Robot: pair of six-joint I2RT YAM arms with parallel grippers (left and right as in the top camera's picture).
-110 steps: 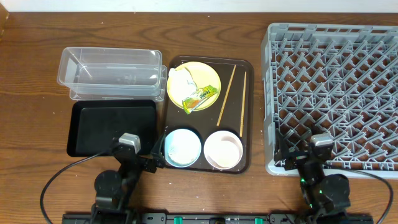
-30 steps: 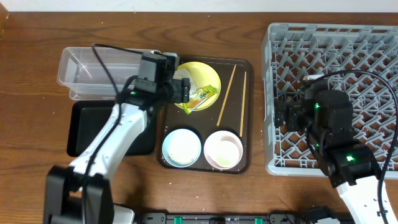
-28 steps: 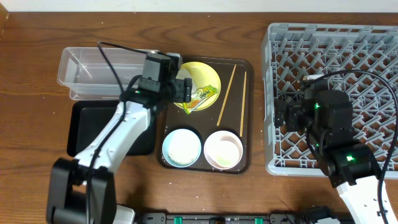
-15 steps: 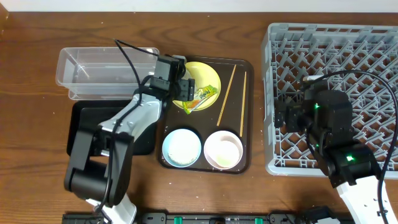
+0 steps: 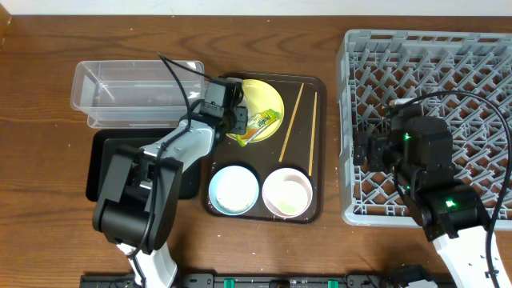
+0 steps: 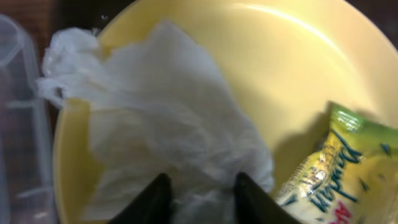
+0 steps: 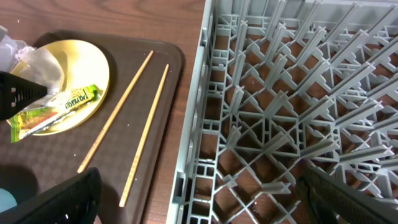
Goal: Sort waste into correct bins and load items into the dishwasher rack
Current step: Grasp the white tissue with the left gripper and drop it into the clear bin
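The crumpled white napkin (image 6: pixel 168 124) lies on the left side of the yellow plate (image 5: pixel 270 98), beside the green-and-yellow wrapper (image 5: pixel 258 125). My left gripper (image 5: pixel 234 114) is down on the plate, and in the left wrist view its two dark fingertips (image 6: pixel 155 196) are closing on a fold of the napkin. My right gripper (image 5: pixel 373 149) hangs open over the left edge of the grey dishwasher rack (image 5: pixel 432 120), holding nothing. Two chopsticks (image 5: pixel 292 120) lie on the brown tray right of the plate. The blue bowl (image 5: pixel 234 190) and the pale pink bowl (image 5: pixel 287 193) sit at the tray's front.
The clear tub (image 5: pixel 136 92) stands left of the plate, with the black tray (image 5: pixel 112 156) in front of it. The brown serving tray (image 5: pixel 320 152) holds the plate, bowls and chopsticks. My left arm reaches across the black tray's right end.
My left gripper has come down from the black tray's front edge onto the plate and is closing its fingers around the napkin. The right arm has risen a little and turned.
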